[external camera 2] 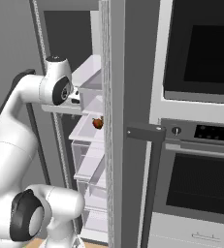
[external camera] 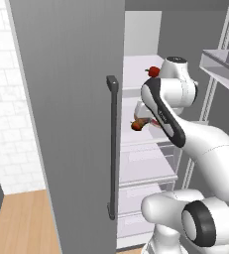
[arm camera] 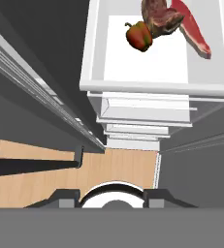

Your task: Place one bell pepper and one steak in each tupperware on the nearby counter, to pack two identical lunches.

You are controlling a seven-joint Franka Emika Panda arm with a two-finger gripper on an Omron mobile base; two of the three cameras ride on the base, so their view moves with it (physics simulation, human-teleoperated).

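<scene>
The pincer (arm camera: 111, 201) hangs above the open fridge, looking straight down; its fingertips are wide apart at the frame edge, so it is open. Below it, a white fridge shelf (arm camera: 147, 87) carries one bell pepper (arm camera: 138, 36) touching a brown steak (arm camera: 159, 17), with a red steak (arm camera: 193, 31) just beside. The grey fridge door (external camera: 71, 119) stands open on the arm's left.

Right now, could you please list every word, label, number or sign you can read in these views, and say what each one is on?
None is legible.
Oven control panel: small pale marks beside the knob, too small and blurred to read.
Fridge door, its handle and the shelf holding the bell pepper and steaks: no lettering.
</scene>
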